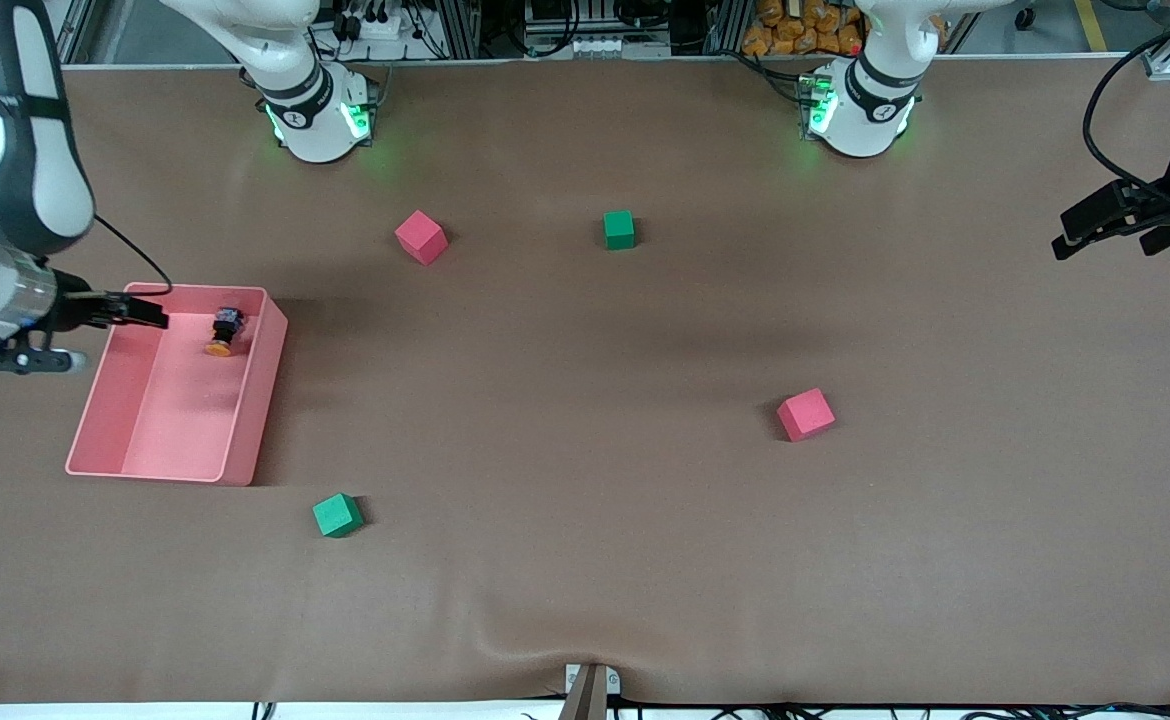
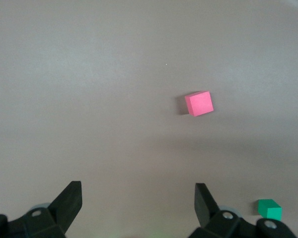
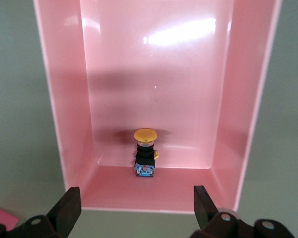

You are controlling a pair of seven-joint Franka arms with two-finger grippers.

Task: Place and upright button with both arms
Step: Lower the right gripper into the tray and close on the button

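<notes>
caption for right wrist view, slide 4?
Open right tool above pink bin, orange-capped button lying inside.

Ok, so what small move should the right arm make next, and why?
Probably lower the right hand into the pink bin around the button. Its fingers are open above the bin's end, where the button lies untouched; the left hand waits open over bare table.

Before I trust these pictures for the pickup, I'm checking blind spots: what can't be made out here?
- Button in the pink bin: front view, too small to tell whether it lies flat or leans on the wall.
- Its underside: right wrist view, hidden by its own body.
- Right gripper, open over the bin's rim: front view, the arm is cut by the edge.
- Left gripper, open, waiting over its table end: front view, the wrist is cut by the edge.
</notes>
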